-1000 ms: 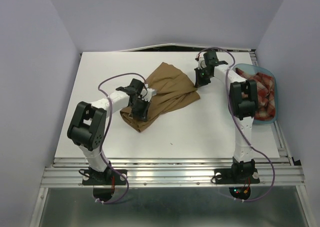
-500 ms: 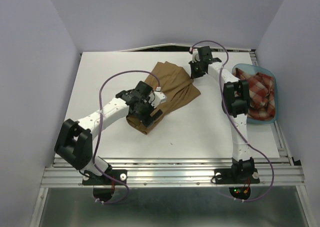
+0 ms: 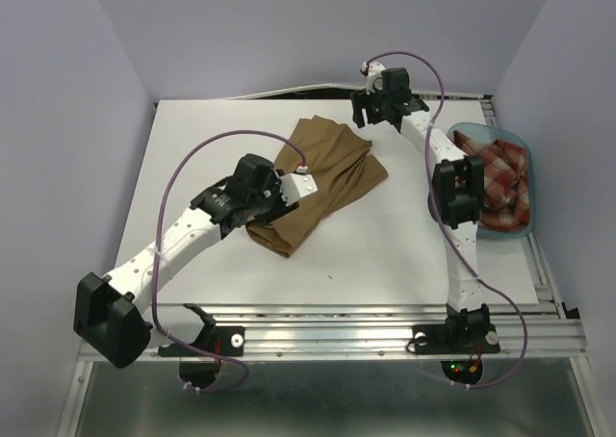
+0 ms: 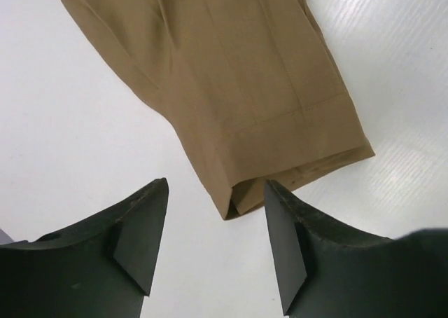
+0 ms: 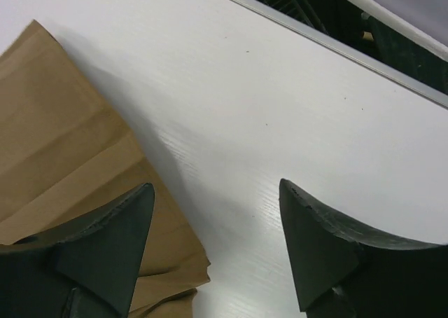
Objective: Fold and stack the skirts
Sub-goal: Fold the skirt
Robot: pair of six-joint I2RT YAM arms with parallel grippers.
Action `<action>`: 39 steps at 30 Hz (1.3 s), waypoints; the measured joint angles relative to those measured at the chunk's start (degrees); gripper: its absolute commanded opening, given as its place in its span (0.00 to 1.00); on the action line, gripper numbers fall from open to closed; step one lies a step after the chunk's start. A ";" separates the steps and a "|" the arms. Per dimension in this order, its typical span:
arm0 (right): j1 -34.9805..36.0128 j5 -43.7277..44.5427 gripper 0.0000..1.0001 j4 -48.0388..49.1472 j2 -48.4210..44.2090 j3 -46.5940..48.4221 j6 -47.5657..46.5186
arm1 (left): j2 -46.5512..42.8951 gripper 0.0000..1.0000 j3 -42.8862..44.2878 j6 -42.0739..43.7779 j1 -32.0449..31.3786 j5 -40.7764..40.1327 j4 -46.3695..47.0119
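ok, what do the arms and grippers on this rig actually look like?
The arms match. The left arm and right arm have white links with chunky black joint housings, and a thin purple cable loops loosely along each. The left gripper and right gripper are black, with matte wedge-shaped fingers that taper to blunt tips. No readable markings.

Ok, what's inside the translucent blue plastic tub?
A crumpled red-and-cream checked plaid skirt fills the tub. Its floor, and anything beneath the cloth, is covered; the right arm hides its left rim.
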 measured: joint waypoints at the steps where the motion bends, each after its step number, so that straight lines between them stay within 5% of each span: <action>1: 0.24 -0.24 0.73 0.79 -1.53 -1.79 0.79 | 0.63 0.48 0.46 -0.24 0.02 0.28 0.28; 13: 1.40 -15.85 0.46 -1.03 -18.64 -23.26 15.02 | 20.17 0.03 1.29 1.20 3.15 3.13 3.02; 18: 1.75 -17.29 0.45 -2.40 -13.99 -31.34 17.84 | 23.08 0.00 -3.06 2.67 3.19 3.85 2.23; 23: 1.46 -16.59 0.45 -2.16 -10.93 -30.84 18.99 | 23.15 0.03 -3.98 3.04 3.23 4.13 2.89; 30: 1.51 -14.27 0.47 -2.71 -10.97 -30.10 19.08 | 20.92 0.35 -4.31 1.88 3.23 5.55 1.97; 34: 1.33 -12.24 0.51 -2.93 -11.41 -29.79 20.35 | 19.93 0.45 2.49 -1.31 3.23 7.34 -1.31; 39: 0.22 -10.62 0.59 -3.56 -12.90 -29.79 23.71 | 18.14 0.47 11.34 -5.60 2.73 10.32 -0.74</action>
